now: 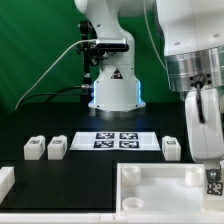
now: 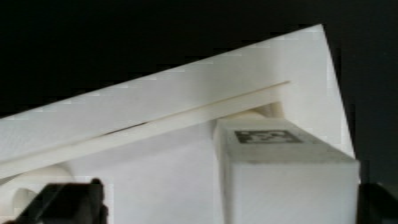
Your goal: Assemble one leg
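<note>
Item: small white plastic block-like leg (image 2: 281,172) with black-and-white marker, upright between open jaws, long axis vertical, poised at the corner of the large white raised-rim tray-like piece (image 1: 160,189). Spare legs (image 1: 57,148) lie on black counter (image 1: 40,175).

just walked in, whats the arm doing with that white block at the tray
The pincer is open around one upright leg at a corner of the big white tray-like piece. Three more legs lie loose on the table: two at the exterior view's left, one beside the marker board.
</note>
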